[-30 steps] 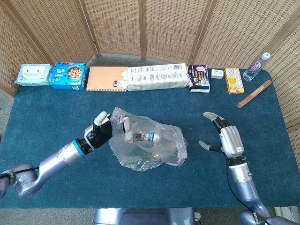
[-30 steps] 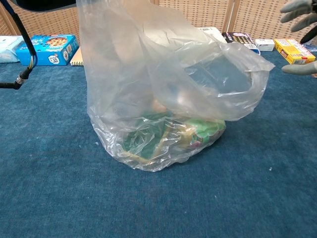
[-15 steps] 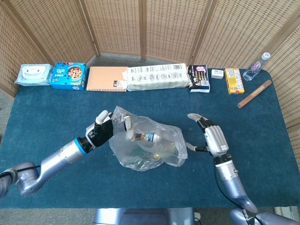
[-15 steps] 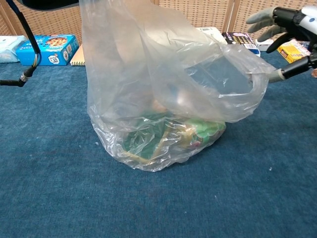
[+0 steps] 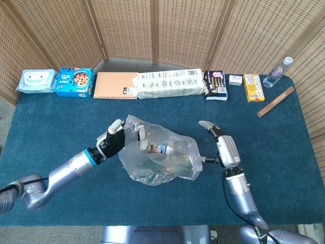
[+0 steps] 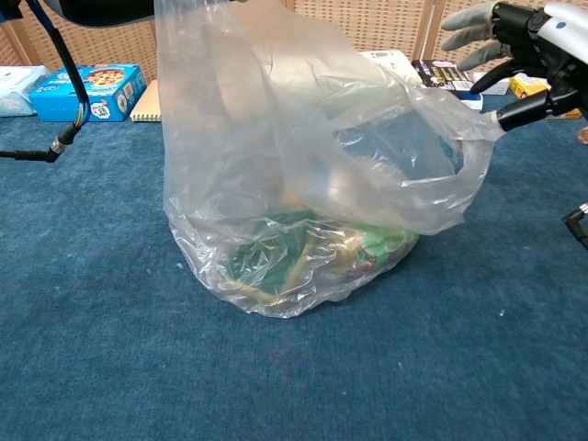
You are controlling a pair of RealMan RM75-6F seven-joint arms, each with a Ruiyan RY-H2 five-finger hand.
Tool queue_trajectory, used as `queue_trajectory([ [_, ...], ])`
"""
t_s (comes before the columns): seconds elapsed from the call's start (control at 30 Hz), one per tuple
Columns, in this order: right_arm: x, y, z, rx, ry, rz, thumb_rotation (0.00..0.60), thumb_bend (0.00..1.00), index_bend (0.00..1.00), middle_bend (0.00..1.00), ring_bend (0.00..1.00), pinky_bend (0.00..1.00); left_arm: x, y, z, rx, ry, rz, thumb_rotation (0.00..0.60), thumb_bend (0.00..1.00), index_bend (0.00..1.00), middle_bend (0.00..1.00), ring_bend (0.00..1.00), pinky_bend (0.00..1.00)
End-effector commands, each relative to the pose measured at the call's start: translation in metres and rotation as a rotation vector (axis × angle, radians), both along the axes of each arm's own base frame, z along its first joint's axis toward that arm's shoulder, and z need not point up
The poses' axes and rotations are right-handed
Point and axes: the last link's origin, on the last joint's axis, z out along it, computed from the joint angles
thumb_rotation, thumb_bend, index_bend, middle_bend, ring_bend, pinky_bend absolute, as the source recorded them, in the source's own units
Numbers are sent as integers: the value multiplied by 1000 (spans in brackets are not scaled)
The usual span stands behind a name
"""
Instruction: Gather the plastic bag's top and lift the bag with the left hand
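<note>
A clear plastic bag (image 5: 163, 158) stands mid-table with a small bottle and green packets inside; in the chest view the bag (image 6: 303, 184) fills the middle. My left hand (image 5: 116, 140) grips the bag's top-left rim, one finger hooked inside the opening, and holds that side up. The left arm's dark edge (image 6: 92, 7) shows at the top of the chest view. My right hand (image 5: 221, 146) sits at the bag's right side, fingers spread. In the chest view the right hand (image 6: 514, 46) touches the bag's right rim with one fingertip and grips nothing.
Along the back edge lie a wipes pack (image 5: 35, 81), blue cookie box (image 5: 74, 82), orange notebook (image 5: 116, 85), long white package (image 5: 171, 83), dark pack (image 5: 215, 84), yellow box (image 5: 252, 87), water bottle (image 5: 278, 72) and a brown stick (image 5: 275, 101).
My right hand has moved left across the table up to the bag's right rim. My left hand has shifted slightly right, keeping its grip on the rim.
</note>
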Motion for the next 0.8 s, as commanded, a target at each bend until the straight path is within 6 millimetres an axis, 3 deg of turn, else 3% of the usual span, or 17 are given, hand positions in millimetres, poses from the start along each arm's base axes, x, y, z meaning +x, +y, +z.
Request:
queue_trajectory([
  [0.03,2,1,0,14,-42,-13,570,78,163,195,234,281,0,0,0,2,1,-1,0,153,510,563,560,407],
  [0.4,12,-3,13,29,-245,-71,569,75,162,195,234,281,-1,0,-4,2,12,-5,0,155,509,564,556,403],
  [0.6,10,-9,21,18,-244,-91,573,75,162,195,234,280,-1,0,-4,1,9,-5,0,154,510,563,551,399],
  [0.8,-2,-7,15,39,-159,-95,565,76,162,195,234,274,3,1,-3,4,1,-17,0,154,509,563,551,398],
])
